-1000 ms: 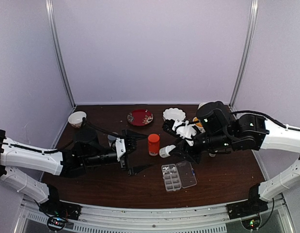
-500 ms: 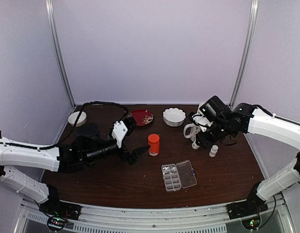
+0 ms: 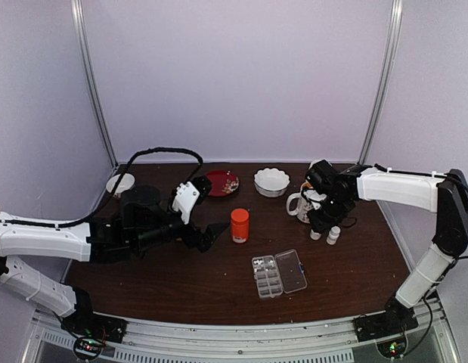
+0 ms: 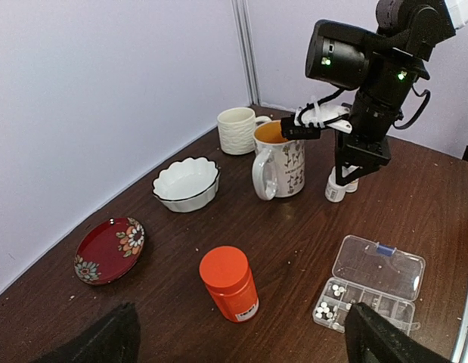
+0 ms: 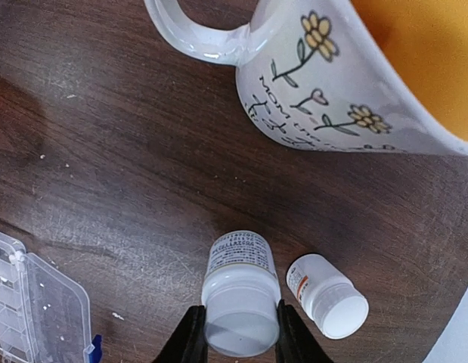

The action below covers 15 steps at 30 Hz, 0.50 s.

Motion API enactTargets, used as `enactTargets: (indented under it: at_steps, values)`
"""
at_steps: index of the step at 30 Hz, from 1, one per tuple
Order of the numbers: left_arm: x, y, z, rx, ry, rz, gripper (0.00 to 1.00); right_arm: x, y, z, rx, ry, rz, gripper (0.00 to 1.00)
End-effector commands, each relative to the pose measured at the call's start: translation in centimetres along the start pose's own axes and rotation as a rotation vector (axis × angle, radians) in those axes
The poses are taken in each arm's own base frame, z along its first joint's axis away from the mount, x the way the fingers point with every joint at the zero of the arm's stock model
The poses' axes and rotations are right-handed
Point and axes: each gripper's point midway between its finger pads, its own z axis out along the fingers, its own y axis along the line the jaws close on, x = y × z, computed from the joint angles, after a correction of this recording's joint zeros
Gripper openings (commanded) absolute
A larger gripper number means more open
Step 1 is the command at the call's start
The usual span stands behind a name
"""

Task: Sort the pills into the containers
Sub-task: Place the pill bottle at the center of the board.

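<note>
The right pincer (image 5: 241, 342) is closed on a small white bottle (image 5: 240, 291), one finger on each side of its body, with the bottle's flat end facing the wrist camera; whether the bottle rests on the table (image 5: 105, 151) cannot be told. Just beside that grip, to one side, stands a second white bottle (image 5: 328, 295), apart from the fingers, and beyond the held bottle stands a flowered mug (image 5: 332, 68) with a yellow inside. The clear pill box (image 5: 29, 302) lies off to the other side of this pincer, well apart from it, with its lid open. The left pincer (image 4: 237, 346) stands wide apart and holds nothing, its two dark fingers (image 4: 105, 340) spread at the edges of its wrist view. An orange bottle (image 4: 229, 282) stands upright just ahead of it, between the spread fingers. The pill box lies ahead, near the right-side finger, and a few pills (image 4: 324, 308) sit in two of its compartments (image 4: 362, 302) at one end.
</note>
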Motion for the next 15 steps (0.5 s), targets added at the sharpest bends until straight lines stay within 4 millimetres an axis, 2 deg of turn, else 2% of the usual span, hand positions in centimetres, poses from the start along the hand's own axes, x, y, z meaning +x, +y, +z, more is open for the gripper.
enactTargets:
  at_steps: [1, 6, 10, 12, 15]
  values:
    - [-1.5, 1.2, -0.4, -0.045, -0.031, -0.027, 0.97, -1.1, 0.0, 0.6, -0.023, -0.018, 0.006, 0.08]
    - [-1.1, 1.4, -0.1, -0.05, -0.015, -0.032, 0.98, -0.9, 0.1, 1.4, -0.051, -0.005, 0.013, 0.19]
    - [-0.9, 1.4, 0.1, -0.05, -0.005, -0.034, 0.98, -1.0, 0.2, 1.6, -0.07, -0.001, 0.016, 0.35]
    - [-0.9, 1.5, 0.1, -0.052, -0.002, -0.034, 0.98, -1.0, 0.1, 1.5, -0.071, -0.004, 0.015, 0.5]
    - [-0.9, 1.6, 0.1, -0.053, -0.001, -0.036, 0.97, -1.3, -0.1, 0.9, -0.061, -0.015, 0.012, 0.55]
